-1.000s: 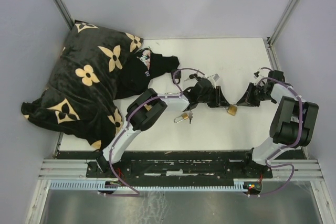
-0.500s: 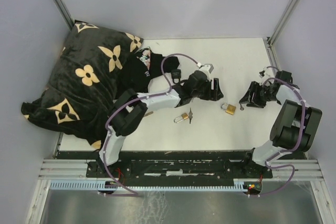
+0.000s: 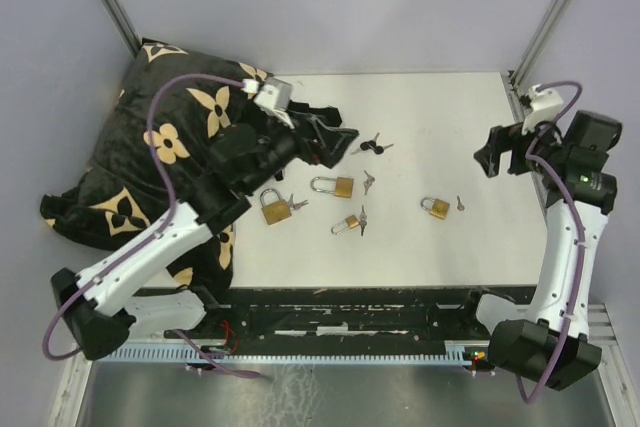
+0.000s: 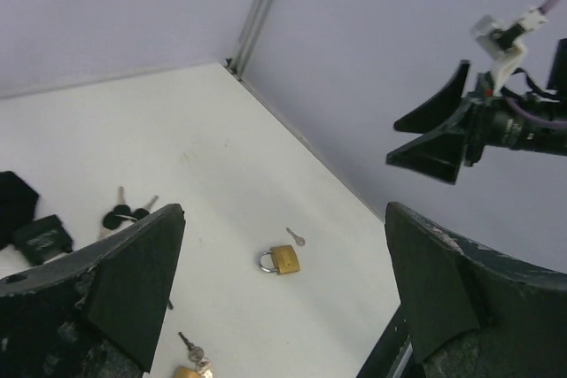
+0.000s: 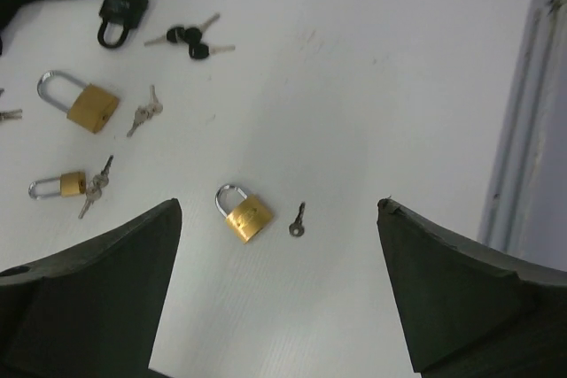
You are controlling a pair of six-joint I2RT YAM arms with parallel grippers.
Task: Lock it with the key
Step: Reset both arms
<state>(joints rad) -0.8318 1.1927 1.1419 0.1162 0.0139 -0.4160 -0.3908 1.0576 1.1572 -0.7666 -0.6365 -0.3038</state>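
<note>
A brass padlock lies flat on the white table with its shackle down in the body. A small silver key lies loose just to its right, not touching it. My left gripper hangs open and empty above the back left of the table, by the black cloth. Raised near the right wall, my right gripper is open and empty too. Both are well away from the padlock.
Other brass padlocks lie left of centre, some with keys beside them. Black-headed keys and a black padlock lie at the back. A dark flowered pillow fills the left corner.
Both grippers let go of the padlock and key and opened wide. The left arm swung back to the left, the right arm rose toward the right wall, uncovering more padlocks.
</note>
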